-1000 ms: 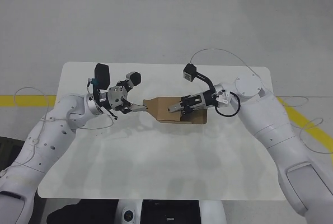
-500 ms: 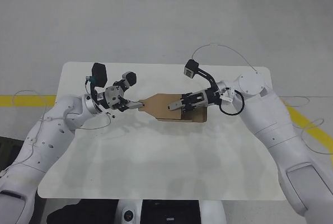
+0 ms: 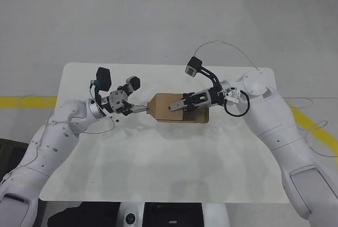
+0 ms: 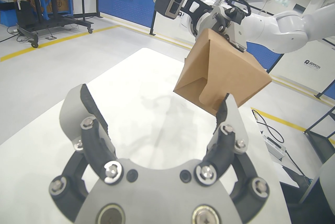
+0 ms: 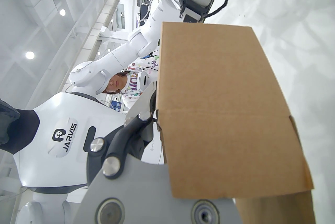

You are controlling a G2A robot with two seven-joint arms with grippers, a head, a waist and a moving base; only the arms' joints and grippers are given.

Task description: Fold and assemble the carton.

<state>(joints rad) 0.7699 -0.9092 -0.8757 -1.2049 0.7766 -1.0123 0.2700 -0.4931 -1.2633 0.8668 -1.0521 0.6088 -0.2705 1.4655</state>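
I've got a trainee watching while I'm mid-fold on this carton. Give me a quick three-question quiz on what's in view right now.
1. Fill in: in the top view, the left gripper sits at the carton's ___ end (tapered or square).
2. True or false: the left gripper is shut on the carton.
3. Multiple choice: what clamps the carton? A, the right gripper; B, both grippers; C, neither gripper.
Key: 1 tapered; 2 false, its fingers are spread open; 3 A.
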